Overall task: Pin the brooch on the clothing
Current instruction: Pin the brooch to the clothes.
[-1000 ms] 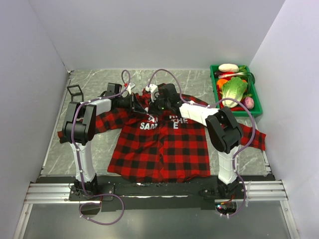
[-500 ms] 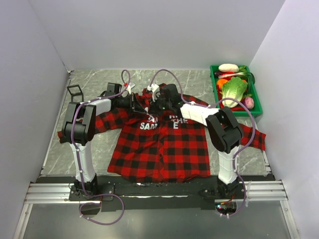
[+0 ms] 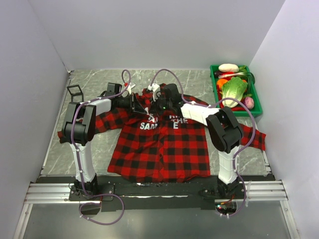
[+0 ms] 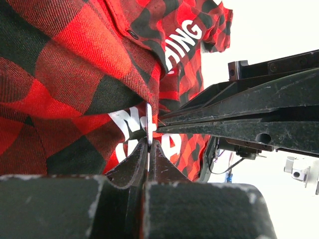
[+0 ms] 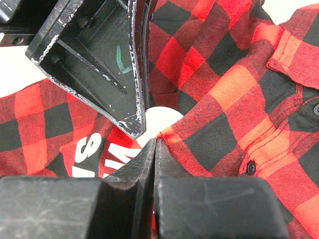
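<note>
Pinched edge-on between the closed tips of the left claw (image 4: 148, 145), at a raised chest fold of the limp plaid shirt (image 4: 75, 74): brooch (image 4: 148, 122), looks light, stiff, slick, so wants a rim hold; right claw (image 5: 155, 143) closed too, tips at the same fold.

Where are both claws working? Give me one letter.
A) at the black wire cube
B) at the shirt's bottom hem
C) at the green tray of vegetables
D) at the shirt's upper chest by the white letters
D: the left claw, pinching the thin brooch, and the right claw meet at the plaid shirt beside its white letters, far from the green tray and wire cube.
</note>
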Tool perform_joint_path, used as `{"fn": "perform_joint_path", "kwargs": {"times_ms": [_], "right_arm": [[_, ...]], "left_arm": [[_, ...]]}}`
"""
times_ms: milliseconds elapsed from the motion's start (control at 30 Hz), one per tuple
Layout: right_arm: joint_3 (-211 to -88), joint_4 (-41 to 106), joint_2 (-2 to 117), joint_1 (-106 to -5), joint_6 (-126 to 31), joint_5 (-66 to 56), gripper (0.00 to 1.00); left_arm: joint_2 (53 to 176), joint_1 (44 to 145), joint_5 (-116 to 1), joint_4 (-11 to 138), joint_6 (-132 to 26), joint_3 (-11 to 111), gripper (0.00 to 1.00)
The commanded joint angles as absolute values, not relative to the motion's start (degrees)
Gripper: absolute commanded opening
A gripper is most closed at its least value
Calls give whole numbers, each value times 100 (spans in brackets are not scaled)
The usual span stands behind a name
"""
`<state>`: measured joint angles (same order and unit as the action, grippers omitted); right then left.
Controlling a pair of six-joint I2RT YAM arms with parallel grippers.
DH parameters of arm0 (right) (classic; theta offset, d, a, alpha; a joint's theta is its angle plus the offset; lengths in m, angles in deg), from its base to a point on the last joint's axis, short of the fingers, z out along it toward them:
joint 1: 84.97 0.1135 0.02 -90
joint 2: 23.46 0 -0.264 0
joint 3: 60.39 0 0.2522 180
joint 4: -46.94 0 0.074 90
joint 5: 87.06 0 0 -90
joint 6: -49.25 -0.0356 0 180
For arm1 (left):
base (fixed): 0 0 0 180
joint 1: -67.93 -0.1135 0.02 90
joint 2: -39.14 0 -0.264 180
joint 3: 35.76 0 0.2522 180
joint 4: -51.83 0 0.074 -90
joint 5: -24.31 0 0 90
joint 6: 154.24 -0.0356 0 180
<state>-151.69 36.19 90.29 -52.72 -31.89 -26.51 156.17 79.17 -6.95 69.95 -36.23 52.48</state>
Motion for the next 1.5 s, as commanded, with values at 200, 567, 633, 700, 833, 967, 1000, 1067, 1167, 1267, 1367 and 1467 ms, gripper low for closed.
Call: {"fn": "perform_joint_path", "kwargs": {"times_ms": [200,567,633,700,833,967,1000,1067,1167,1267,1367,1467], "right_arm": [[-15088,3855,8781,-5342,-3012,-2598,0],[-14991,3741,8552,-5456,-3117,-2852,28],[-14895,3819,8447,-5464,-3135,-2739,35],[-14816,3872,8325,-5526,-3126,-2703,40],[-14885,3732,8280,-5561,-2855,-2650,41],[-14894,3732,8280,-5561,-2652,-2782,37],[-14938,3688,8306,-5535,-2608,-2808,37],[-14956,3618,8306,-5491,-2485,-2800,36],[-14930,3600,8315,-5412,-2379,-2756,35],[-14938,3582,8341,-5333,-2318,-2686,35],[-14947,3591,8341,-5254,-2274,-2668,35],[-15008,3556,8350,-5184,-2247,-2641,33]], "left_arm": [[15234,8014,-311,7428,-4103,5455,1],[15243,7953,-206,7420,-4094,5490,1],[15234,7927,-197,7473,-4121,5499,1],[15217,7918,-145,7490,-4147,5517,1],[15243,7918,-31,7587,-4218,5561,1],[15234,7918,5,7754,-4349,5640,1],[15243,7918,14,7754,-4341,5640,1],[15252,7918,92,7728,-4280,5640,1],[15261,7918,207,7657,-4200,5649,1],[15287,7918,207,7745,-4218,5684,1],[15296,7918,225,7719,-4157,5684,1],[15287,7918,207,7667,-4095,5684,1]]}}
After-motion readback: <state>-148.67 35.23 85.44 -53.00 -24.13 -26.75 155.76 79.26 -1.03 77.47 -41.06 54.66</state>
